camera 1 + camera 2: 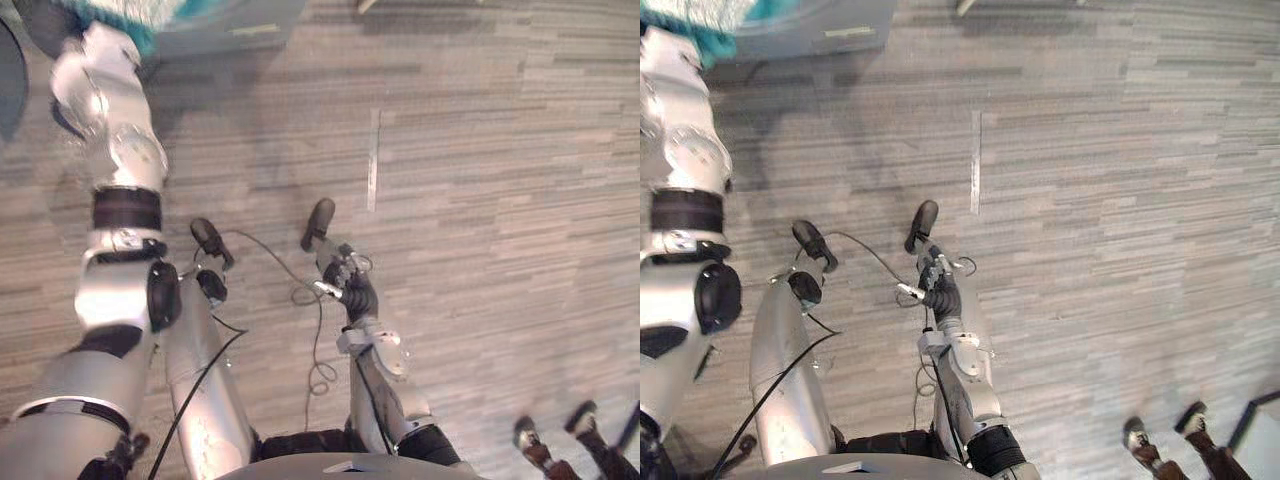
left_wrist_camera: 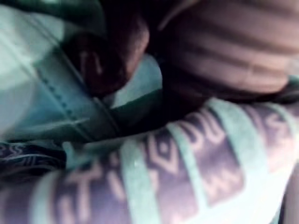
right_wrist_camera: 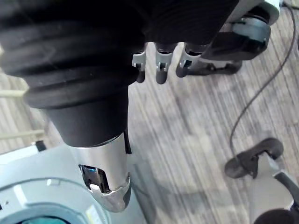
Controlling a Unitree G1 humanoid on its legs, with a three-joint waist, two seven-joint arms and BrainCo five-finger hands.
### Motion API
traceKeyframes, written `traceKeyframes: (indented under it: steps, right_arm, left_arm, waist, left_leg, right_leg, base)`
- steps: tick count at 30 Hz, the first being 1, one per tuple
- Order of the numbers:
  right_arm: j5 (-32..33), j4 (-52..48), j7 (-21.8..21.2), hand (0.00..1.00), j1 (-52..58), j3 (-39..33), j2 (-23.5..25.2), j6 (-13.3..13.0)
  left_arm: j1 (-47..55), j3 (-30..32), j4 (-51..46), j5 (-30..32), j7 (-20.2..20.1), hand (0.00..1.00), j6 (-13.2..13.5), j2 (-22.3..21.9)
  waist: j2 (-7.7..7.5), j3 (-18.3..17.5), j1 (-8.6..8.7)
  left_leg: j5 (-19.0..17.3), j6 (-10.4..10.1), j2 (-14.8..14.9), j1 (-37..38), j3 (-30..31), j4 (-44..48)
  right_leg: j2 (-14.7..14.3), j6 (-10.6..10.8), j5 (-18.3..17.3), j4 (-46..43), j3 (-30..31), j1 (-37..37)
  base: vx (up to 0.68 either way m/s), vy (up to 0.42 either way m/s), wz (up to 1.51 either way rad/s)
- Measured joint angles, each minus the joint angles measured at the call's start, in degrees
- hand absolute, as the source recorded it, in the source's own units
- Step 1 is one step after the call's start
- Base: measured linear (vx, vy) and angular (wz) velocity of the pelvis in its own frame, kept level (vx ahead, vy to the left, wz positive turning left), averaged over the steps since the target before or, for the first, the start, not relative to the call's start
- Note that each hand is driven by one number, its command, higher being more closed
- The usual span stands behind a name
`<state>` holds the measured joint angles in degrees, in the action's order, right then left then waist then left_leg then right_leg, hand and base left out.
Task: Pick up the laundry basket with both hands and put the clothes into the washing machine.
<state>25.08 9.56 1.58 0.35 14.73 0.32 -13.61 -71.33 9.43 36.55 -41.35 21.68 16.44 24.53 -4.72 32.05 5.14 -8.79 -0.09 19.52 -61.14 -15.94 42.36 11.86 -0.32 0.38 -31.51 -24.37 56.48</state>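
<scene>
Left wrist view: striped cloth (image 2: 187, 168) w/ pale pattern marks, too blurred to read.

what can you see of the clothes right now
The clothes show as a fluffy teal heap at the far edge of the head views, where the left arm ends, beside a grey-blue casing. Close up in the left wrist view lie a smooth teal fabric with a stitched seam and a dark patterned piece with pale stripes, both crumpled right against the left hand.
</scene>
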Motion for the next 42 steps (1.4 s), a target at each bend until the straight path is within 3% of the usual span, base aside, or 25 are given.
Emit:
traceKeyframes:
  steps: [5, 8, 15, 21, 22, 26, 28, 30, 32, 34, 36, 39, 41, 42]
  right_arm:
    - [3.32, -4.22, -0.22, 0.00, 1.53, -3.52, -0.45, -1.22]
    - [4.95, -5.58, -0.28, 0.00, 1.79, -4.42, -0.46, -1.39]
    - [7.50, -7.27, -1.36, 0.00, 1.82, -6.90, -1.40, -1.41]
    - [13.58, -9.58, -2.44, 0.00, 2.38, -10.35, -4.86, -0.46]
    - [15.18, -11.03, -2.45, 0.00, 2.38, -10.50, -5.39, 0.01]
    - [19.27, -15.27, -2.91, 0.00, 2.93, -10.52, -5.59, 0.05]
    - [20.78, -15.85, -2.86, 0.00, 2.93, -10.61, -5.87, 0.02]
    - [21.98, -15.86, -2.32, 0.00, 2.94, -10.43, -7.54, 0.01]
    - [22.00, -15.98, -2.09, 0.00, 3.01, -10.38, -9.81, 0.09]
    - [22.00, -17.46, -1.93, 0.00, 3.94, -10.36, -11.92, 0.42]
    - [21.95, -20.03, -1.99, 0.00, 6.20, -10.50, -13.53, 1.04]
    - [21.94, -20.82, -2.45, 0.00, 9.25, -11.28, -14.83, 1.67]
    - [21.90, -20.11, -2.63, 0.00, 9.68, -11.57, -14.87, 2.20]
    - [21.90, -19.82, -2.99, 0.00, 9.73, -11.56, -14.87, 2.38]
  left_arm:
    - [-7.44, -6.53, -0.07, 0.01, -1.34, 1.00, -1.09, 5.54]
    - [-13.05, -11.41, -0.05, 1.58, -3.13, 1.00, -3.25, 8.34]
    - [-17.78, -15.49, 1.04, 7.97, -3.51, 1.00, -6.87, 9.37]
    - [-29.24, -19.66, 8.57, 12.65, -8.46, 1.00, -12.55, 11.18]
    - [-30.79, -19.81, 9.26, 16.16, -8.46, 0.00, -13.90, 11.69]
    - [-31.18, -19.48, 9.45, 26.82, -5.66, 0.00, -16.93, 13.23]
    - [-31.18, -19.47, 9.44, 25.33, -4.49, 0.00, -17.38, 13.16]
    - [-32.96, -20.17, 9.20, 12.32, -4.36, 0.00, -17.19, 12.97]
    - [-36.04, -20.75, 8.90, 3.18, -3.32, 0.00, -16.21, 12.85]
    - [-38.69, -20.59, 7.57, -3.54, -0.06, 0.00, -14.54, 13.50]
    - [-39.76, -19.18, 6.67, -4.48, 1.14, 0.00, -13.95, 15.18]
    - [-39.49, -18.48, 6.94, -1.12, 1.42, 0.00, -14.54, 17.70]
    - [-39.49, -19.58, 6.90, 5.04, 1.46, 0.00, -15.60, 17.55]
    - [-39.44, -20.28, 6.81, 12.42, 2.13, 0.00, -16.42, 16.93]
  waist:
    - [-0.02, -0.01, -0.24]
    - [-0.01, -0.02, -0.04]
    - [-0.01, -0.02, -0.38]
    - [0.00, -0.01, -0.44]
    - [0.01, -0.01, -0.55]
    - [0.02, -0.01, -0.98]
    - [0.04, 0.00, -1.22]
    - [0.09, 0.01, -1.34]
    - [0.10, 0.02, -1.30]
    - [0.12, 0.01, -1.62]
    - [0.12, 0.01, -1.78]
    - [0.12, 0.01, -1.86]
    - [0.12, 0.01, -2.00]
    - [0.12, 0.01, -1.99]
  left_leg:
    - [-0.65, -0.35, 0.67, -5.07, 0.19, 2.00]
    - [-0.67, -0.03, 3.24, -7.96, -2.40, 2.53]
    - [0.13, 1.23, 3.57, -10.77, -4.18, 2.11]
    - [0.40, 1.59, 2.97, -12.69, -4.65, 0.77]
    - [0.41, 1.62, 2.94, -13.23, -4.66, 0.75]
    - [0.52, 1.65, 2.87, -14.86, -4.77, 0.50]
    - [0.62, 1.69, 2.74, -15.57, -4.78, 0.41]
    - [0.96, 1.85, 2.15, -16.38, -4.80, -0.05]
    - [1.52, 2.06, 1.44, -16.77, -4.91, -0.61]
    - [1.60, 2.11, 1.35, -16.82, -4.86, -0.73]
    - [1.66, 2.11, 1.34, -16.82, -4.84, -0.82]
    - [1.94, 2.38, 1.21, -16.77, -4.72, -1.02]
    - [2.20, 2.46, 1.02, -16.76, -4.56, -1.23]
    - [2.22, 2.48, 0.94, -16.68, -4.52, -1.22]
  right_leg:
    - [0.39, -0.09, -0.03, -1.25, -0.23, 4.15]
    - [0.45, -0.26, 0.35, -0.80, -1.45, 6.32]
    - [0.77, -0.13, 0.72, -0.11, -1.62, 9.32]
    - [0.65, 0.20, 1.61, 1.82, -1.76, 11.09]
    - [0.65, 0.20, 1.61, 1.81, -1.77, 11.65]
    - [0.67, 0.20, 1.61, 1.81, -1.79, 13.46]
    - [0.75, 0.20, 1.61, 1.82, -1.81, 14.16]
    - [1.15, 0.20, 1.61, 1.82, -1.86, 15.16]
    - [1.72, 0.19, 1.62, 1.82, -2.06, 15.66]
    - [1.75, 0.18, 1.62, 1.87, -2.17, 15.69]
    - [1.72, 0.16, 1.64, 1.95, -2.21, 15.67]
    - [1.72, 0.07, 1.70, 2.08, -2.41, 15.52]
    - [1.80, -0.06, 1.87, 2.36, -2.72, 15.26]
    - [1.82, 0.03, 2.08, 2.57, -2.78, 15.03]
  base:
    - [0.02, 0.044, -0.01]
    - [0.01, 0.042, 0.02]
    - [0.02, 0.040, -0.01]
    - [0.00, 0.011, -0.02]
    - [0.00, 0.006, -0.04]
    - [-0.01, -0.007, -0.04]
    - [0.00, 0.000, 0.00]
    - [-0.02, -0.004, 0.08]
    - [-0.03, -0.002, 0.14]
    - [-0.03, -0.011, 0.04]
    - [-0.03, -0.017, 0.00]
    - [-0.02, -0.011, 0.04]
    - [-0.04, -0.014, 0.08]
    - [-0.05, -0.011, 0.02]
